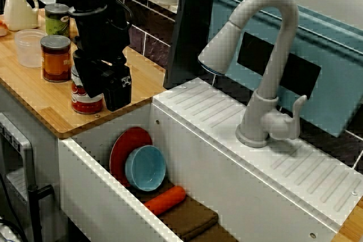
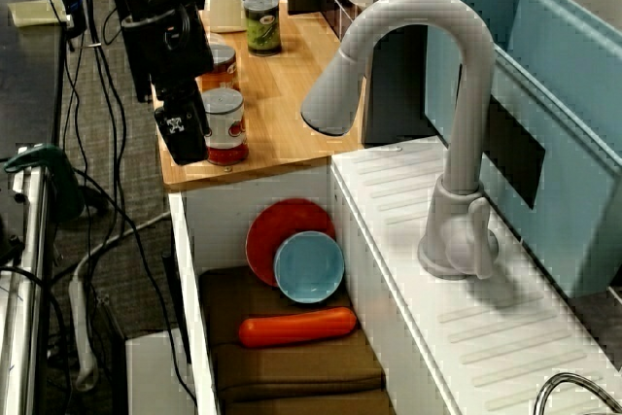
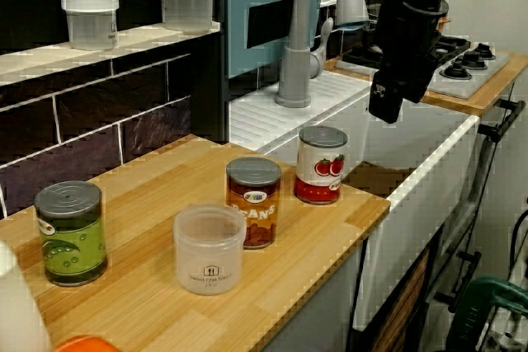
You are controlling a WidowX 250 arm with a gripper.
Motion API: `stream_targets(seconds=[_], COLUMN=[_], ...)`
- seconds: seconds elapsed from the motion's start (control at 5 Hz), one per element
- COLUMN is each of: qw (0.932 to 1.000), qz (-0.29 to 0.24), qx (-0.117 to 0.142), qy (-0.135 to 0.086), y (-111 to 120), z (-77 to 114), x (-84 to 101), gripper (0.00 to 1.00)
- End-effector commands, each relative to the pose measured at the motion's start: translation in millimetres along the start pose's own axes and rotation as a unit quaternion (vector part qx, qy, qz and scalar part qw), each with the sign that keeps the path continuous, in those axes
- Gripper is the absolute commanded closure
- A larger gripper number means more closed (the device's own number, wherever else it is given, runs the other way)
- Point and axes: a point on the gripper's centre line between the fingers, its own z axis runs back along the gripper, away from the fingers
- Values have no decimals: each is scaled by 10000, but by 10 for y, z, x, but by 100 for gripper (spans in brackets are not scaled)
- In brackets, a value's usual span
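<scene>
Three cans stand on the wooden counter [image 3: 165, 175], and my gripper [image 2: 185, 138] hangs in the air near the closest one, the tomato can [image 3: 321, 166]. That can sits upright at the counter's end, just beside the sink [image 2: 190, 269]. In the view along the counter, the gripper is up off the wood and out toward the front edge, clear of the can and not touching it. I cannot tell whether the fingers are parted or closed, since from every angle they read as one dark block, and I see nothing between them.

Behind the tomato can stands the orange can [image 3: 253, 202], with a clear tub [image 3: 209, 250] just beside it and the green can [image 3: 72, 233] farther back. A cream bottle [image 1: 20, 5] is at the far end.

Down in the sink, a red plate [image 2: 277, 230] leans on the wall with a blue bowl [image 2: 309, 266] tilted against it. A carrot [image 2: 297, 327] lies on a brown cloth [image 2: 292, 366]. The grey faucet [image 1: 266, 55] arches over the basin.
</scene>
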Motion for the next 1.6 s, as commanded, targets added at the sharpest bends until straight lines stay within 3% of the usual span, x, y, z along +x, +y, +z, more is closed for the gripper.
stream_targets(seconds=[0.0,0.4,0.8,1.0,1.2,1.4], qw=[9998,9999,9992,9992,9998,9994], qz=[153,34,17,8,76,223], qx=[7,163,310,290,188,-75], qy=[-108,-22,244,260,-1,-236], y=[-20,-61,-48,-41,-39,11], z=[-106,-245,-466,-461,-278,-31], x=[77,27,16,18,20,61], gripper=[0,0,0,23,100,100])
